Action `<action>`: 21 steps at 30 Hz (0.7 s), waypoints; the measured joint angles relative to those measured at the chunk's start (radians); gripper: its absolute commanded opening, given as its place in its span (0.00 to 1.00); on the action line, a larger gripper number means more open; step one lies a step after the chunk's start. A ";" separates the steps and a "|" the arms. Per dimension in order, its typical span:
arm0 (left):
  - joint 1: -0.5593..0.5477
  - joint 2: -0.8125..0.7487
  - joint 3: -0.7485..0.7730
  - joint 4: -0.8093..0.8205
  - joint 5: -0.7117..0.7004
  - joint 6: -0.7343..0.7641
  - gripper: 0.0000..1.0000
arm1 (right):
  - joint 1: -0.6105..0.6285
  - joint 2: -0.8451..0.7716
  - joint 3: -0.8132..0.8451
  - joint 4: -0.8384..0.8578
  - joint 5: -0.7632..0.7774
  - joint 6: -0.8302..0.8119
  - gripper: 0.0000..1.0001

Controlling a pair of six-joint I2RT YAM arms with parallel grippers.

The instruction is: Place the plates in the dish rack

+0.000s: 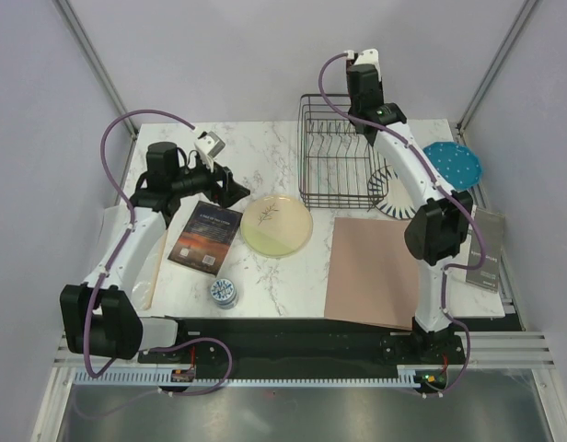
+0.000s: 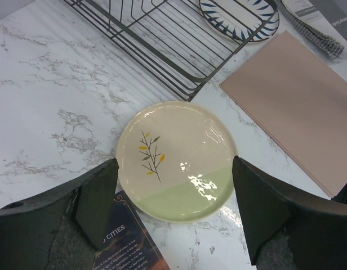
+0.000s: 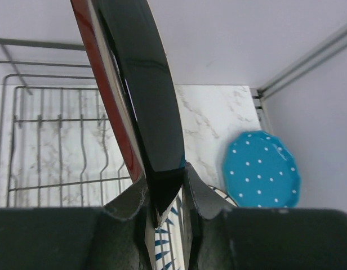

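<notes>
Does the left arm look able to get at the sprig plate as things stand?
Probably yes. The left gripper is open and faces the sprig plate, which lies flat on the table with nothing on it or between them. Only the book sits close to its near rim.

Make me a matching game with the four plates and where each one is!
Plates:
1. sprig plate
2. red-rimmed plate
3. striped plate
4. teal dotted plate

Places:
A. farthest right of the plates
B. pinched in the right claw
C. lying flat, left of the pink mat
D. right beside the dish rack

Pairs: 1-C, 2-B, 3-D, 4-A
</notes>
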 measured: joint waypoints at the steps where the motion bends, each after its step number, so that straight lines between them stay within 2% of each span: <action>1: 0.000 0.002 -0.002 0.002 0.000 -0.001 0.88 | -0.002 0.011 0.009 -0.001 0.026 -0.002 0.00; 8: 0.000 0.029 -0.002 0.008 0.003 -0.005 0.88 | -0.017 0.064 0.023 -0.035 0.092 0.003 0.00; 21: 0.000 0.060 -0.002 0.010 0.006 -0.013 0.88 | -0.016 0.153 0.047 -0.058 0.082 0.036 0.00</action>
